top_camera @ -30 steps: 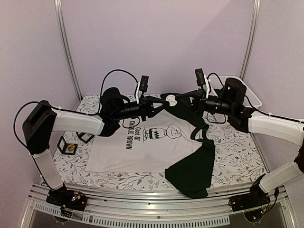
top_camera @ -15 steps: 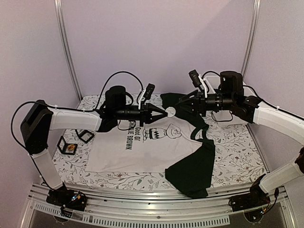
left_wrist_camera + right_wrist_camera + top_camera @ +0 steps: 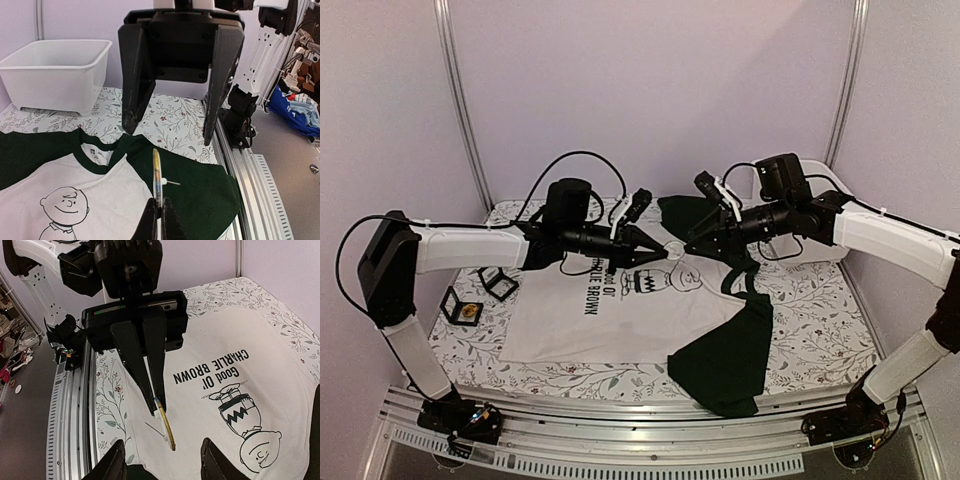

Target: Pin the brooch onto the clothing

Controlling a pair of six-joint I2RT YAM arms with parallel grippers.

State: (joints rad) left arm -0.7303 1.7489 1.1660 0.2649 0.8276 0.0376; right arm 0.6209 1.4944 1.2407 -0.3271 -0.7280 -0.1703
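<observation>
The white T-shirt (image 3: 620, 300) with dark sleeves and a cartoon boy print lies flat on the table; it also shows in the left wrist view (image 3: 100, 200) and the right wrist view (image 3: 225, 365). My left gripper (image 3: 660, 254) is shut on the edge of a small round brooch (image 3: 672, 250), held in the air above the shirt's chest. In the left wrist view the brooch (image 3: 157, 175) is edge-on above my left gripper (image 3: 160, 202), its pin pointing right. My right gripper (image 3: 694, 243) is open, facing the brooch (image 3: 166, 427) with a finger on each side (image 3: 162, 442), not touching it.
A white bin (image 3: 845, 205) stands at the back right, also in the left wrist view (image 3: 55, 75). An open black brooch case (image 3: 463, 308) and a black frame (image 3: 498, 288) lie left of the shirt. One dark sleeve (image 3: 725, 360) is folded over toward the front edge.
Both grippers have moved lower. The left gripper carried the brooch down; the right gripper opened, and its fingers now flank the brooch.
</observation>
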